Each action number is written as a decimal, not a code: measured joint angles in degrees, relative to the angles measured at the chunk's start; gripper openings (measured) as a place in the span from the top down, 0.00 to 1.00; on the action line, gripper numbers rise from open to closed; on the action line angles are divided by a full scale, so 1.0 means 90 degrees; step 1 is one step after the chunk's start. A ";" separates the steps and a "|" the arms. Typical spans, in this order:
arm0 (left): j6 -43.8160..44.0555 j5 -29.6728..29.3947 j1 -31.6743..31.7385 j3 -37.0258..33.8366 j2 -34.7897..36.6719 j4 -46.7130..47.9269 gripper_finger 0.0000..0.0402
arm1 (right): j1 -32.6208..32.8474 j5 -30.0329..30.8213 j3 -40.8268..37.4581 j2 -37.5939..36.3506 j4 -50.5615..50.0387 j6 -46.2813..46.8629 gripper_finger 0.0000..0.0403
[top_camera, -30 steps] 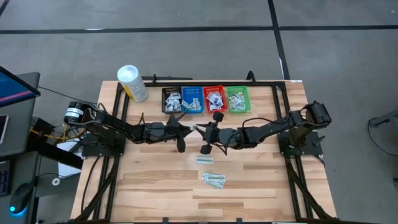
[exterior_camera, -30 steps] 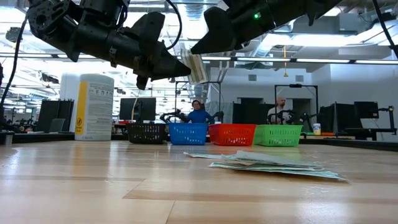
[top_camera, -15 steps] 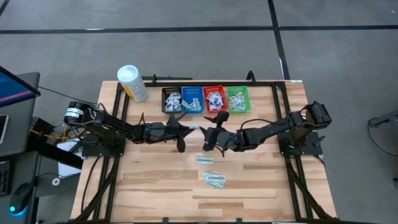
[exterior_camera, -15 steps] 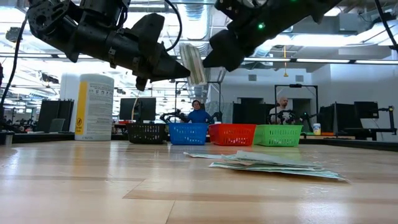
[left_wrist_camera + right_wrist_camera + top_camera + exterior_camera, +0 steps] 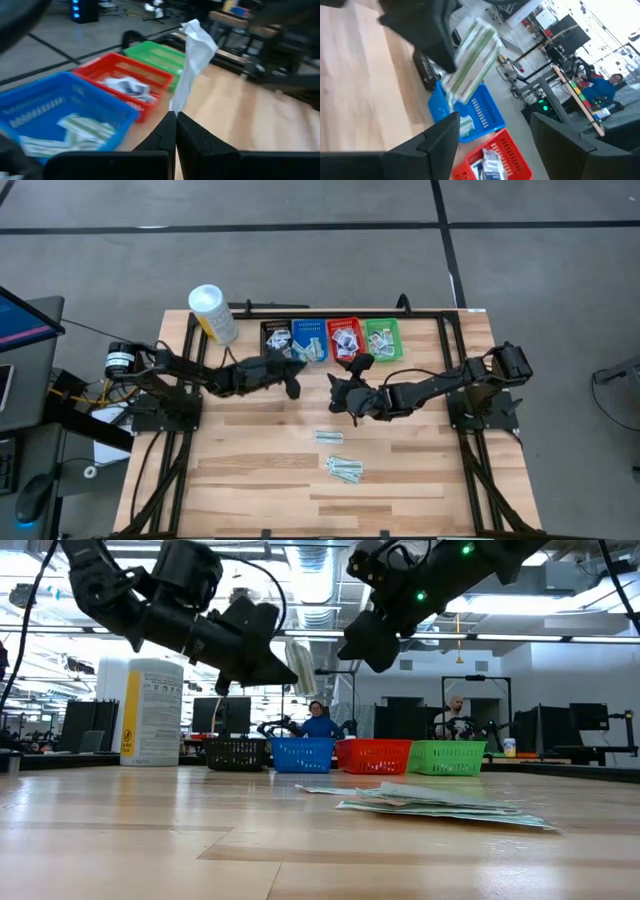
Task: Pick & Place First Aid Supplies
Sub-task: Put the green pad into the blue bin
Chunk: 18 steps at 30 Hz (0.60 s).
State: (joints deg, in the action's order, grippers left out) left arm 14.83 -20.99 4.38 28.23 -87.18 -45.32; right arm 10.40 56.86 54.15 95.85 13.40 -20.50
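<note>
My left gripper (image 5: 294, 383) hangs above the table just in front of the blue basket (image 5: 309, 340), shut on a narrow white packet with green stripes (image 5: 192, 55). That packet also shows in the right wrist view (image 5: 472, 57) and the low view (image 5: 300, 652). My right gripper (image 5: 346, 380) hovers a little to its right, open with nothing between its fingers (image 5: 440, 140). Other first aid supplies lie flat on the wood in two small heaps (image 5: 329, 437) (image 5: 344, 470). More fill the black (image 5: 276, 340), red (image 5: 345, 338) and green (image 5: 382, 338) baskets. My left gripper pinches the packet's lower end (image 5: 176, 104) between its two fingertips (image 5: 167, 125). The fingers come nearly level from the table's left. The packet sticks up past the fingertips, slightly bent at its free end, lifted clear of the table and the baskets.
The four mesh baskets stand in a row at the far edge. A tall white tub with a yellow label (image 5: 212, 313) stands at the far left. Bare wood (image 5: 250, 470) lies toward the near edge. People sit in the room beyond the table (image 5: 318, 720).
My right gripper has opened and let go of the packet that both grippers held, and has rolled at the wrist. My left gripper, still shut on the packet, has swung toward the far edge and the baskets, carrying the packet clear of the table.
</note>
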 joint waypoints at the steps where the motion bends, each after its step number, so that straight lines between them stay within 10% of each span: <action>1: 0.0000 0.0045 0.0160 0.0000 0.0000 0.0007 0.99 | -0.0029 -0.0002 0.0000 0.0000 -0.0036 0.0038 0.41; 18: 0.0009 0.1388 0.1681 0.0591 -0.1077 0.0002 0.98 | -0.0646 -0.1311 0.0000 0.0000 -0.0136 0.0448 0.44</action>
State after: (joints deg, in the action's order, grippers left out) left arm 14.91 -8.50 19.51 33.54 -96.87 -45.30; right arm 4.58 45.06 54.15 95.85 12.18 -16.47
